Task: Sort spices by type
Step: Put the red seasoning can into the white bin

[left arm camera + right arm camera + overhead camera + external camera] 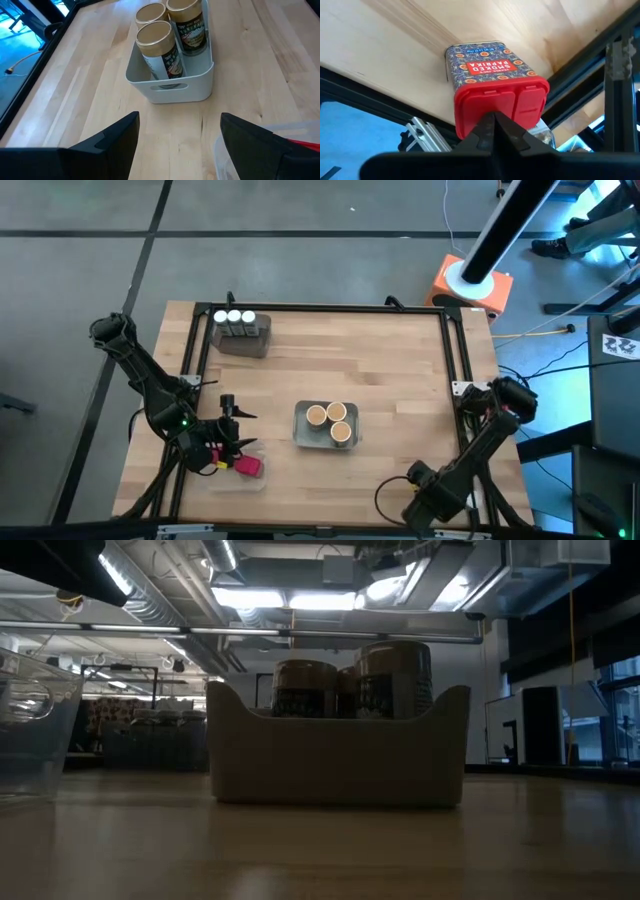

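Paprika tin (492, 75) lies by the table's near-right edge. Your right gripper (494, 119) is clenched empty at its red cap, perhaps touching. Left gripper (180, 127) gapes near-left. Tan-lidded jars (170, 30) share the centre tray (170, 92), grouped by type.

We see a pale wooden table (400, 380), smooth; a matt grey plastic tray (170, 90); a paprika tin (490, 70) with glossy red plastic cap.

Wooden table (400, 380), grey tray (302, 438) mid-table, another tray (255, 343) at far-left corner, clear tray (30, 730) near front-left edge.
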Available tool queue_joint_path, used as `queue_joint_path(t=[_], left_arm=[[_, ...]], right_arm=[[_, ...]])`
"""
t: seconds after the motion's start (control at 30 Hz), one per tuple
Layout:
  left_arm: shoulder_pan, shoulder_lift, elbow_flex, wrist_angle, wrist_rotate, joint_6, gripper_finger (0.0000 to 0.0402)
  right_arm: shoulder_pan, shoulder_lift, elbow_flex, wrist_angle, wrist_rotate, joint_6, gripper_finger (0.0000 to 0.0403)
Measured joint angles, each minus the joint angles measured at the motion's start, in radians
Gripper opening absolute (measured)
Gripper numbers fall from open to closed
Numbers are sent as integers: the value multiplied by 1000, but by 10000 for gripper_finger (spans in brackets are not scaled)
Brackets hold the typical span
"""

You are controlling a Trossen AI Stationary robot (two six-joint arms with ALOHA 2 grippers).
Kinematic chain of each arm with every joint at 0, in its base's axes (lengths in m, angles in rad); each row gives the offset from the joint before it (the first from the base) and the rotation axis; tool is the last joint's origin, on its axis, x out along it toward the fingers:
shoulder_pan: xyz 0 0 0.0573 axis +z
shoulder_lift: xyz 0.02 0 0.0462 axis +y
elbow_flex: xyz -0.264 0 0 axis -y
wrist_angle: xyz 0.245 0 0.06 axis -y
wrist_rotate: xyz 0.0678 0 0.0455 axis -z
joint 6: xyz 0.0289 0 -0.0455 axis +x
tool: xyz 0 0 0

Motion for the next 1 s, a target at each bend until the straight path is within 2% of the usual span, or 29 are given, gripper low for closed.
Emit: queue_joint_path(t=[0.3,0.53,1.0], left_arm=[[0,0,0,0,0,1,262],[0,0,0,0,0,1,262],[0,0,0,-1,0,1,262]], right_arm=[[-63,3,31,43,99,-45,8],[-130,7,75,79,227,-56,8],[-230,6,76,153,362,-156,8]])
